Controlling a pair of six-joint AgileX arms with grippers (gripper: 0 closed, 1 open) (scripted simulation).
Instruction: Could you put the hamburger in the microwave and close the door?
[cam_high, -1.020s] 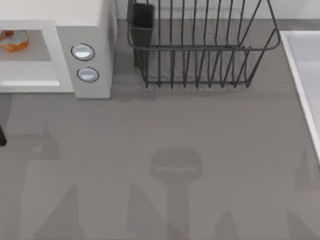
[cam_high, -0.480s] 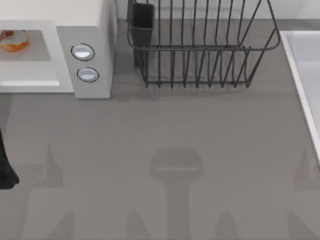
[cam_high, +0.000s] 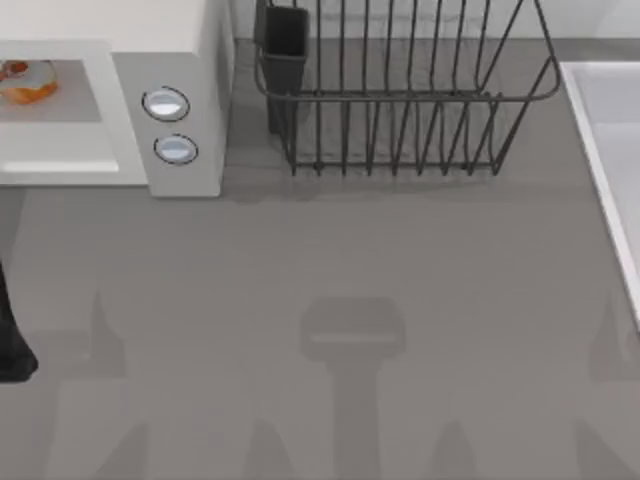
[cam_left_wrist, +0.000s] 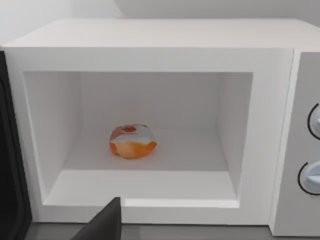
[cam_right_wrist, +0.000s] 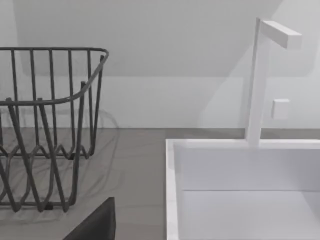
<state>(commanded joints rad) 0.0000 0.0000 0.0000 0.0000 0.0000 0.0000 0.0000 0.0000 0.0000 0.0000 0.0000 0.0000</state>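
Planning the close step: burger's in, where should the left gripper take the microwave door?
Hedged: the door stands swung open at the microwave's left, showing as a dark edge; its handle isn't visible. Push its outer face from the left, sweeping right. The hamburger sits deep, clear of the swing.

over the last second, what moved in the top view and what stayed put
The left arm moved: a second ago just a sliver of it showed at the table's left edge, and it has since come lower along that edge toward the table's front. Nothing was taken hold of or let go. The hamburger stayed inside the microwave, whose opening is uncovered, and the dish rack and sink did not shift.
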